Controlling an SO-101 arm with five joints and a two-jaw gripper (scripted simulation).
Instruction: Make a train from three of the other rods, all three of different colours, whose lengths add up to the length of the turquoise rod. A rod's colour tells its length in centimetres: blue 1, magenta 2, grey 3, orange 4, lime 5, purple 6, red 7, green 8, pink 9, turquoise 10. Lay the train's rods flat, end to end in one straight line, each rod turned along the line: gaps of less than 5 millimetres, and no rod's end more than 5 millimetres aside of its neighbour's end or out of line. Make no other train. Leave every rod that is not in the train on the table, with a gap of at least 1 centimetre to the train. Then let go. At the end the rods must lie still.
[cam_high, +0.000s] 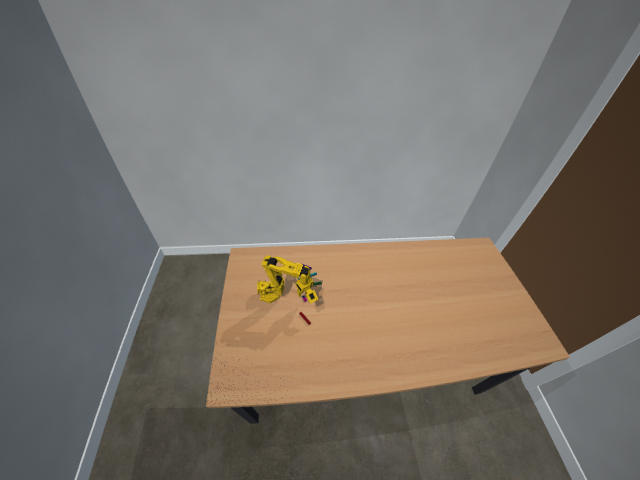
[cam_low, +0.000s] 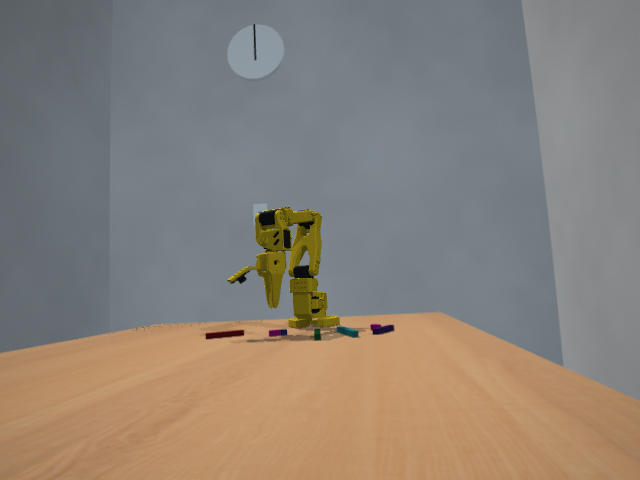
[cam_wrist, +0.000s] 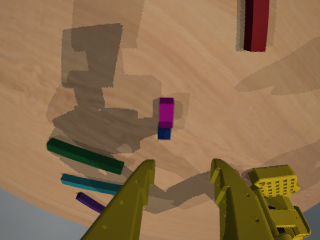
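In the wrist view a short magenta rod (cam_wrist: 166, 112) lies flat with a tiny blue rod (cam_wrist: 164, 134) touching its near end, in one line. My gripper (cam_wrist: 182, 167) hangs above and just short of them, fingers a little apart with nothing between them. A long red rod (cam_wrist: 256, 3) lies apart at the upper right. A green rod (cam_wrist: 84, 155), the turquoise rod (cam_wrist: 91, 183) and a purple rod (cam_wrist: 90, 202) lie at the lower left. In the exterior view the gripper (cam_low: 272, 303) is raised over the magenta rod (cam_low: 275, 332) and the blue rod (cam_low: 283, 332); the red rod (cam_low: 224, 334) lies to their left.
The arm's base (cam_low: 310, 310) stands behind the rods. The green rod (cam_low: 317, 334) lies in front of the base; the turquoise rod (cam_low: 347, 331), the purple rod (cam_low: 385, 328) and a second magenta piece (cam_low: 375, 326) lie right of the base. The table's left edge (cam_high: 219, 320) is near the arm.
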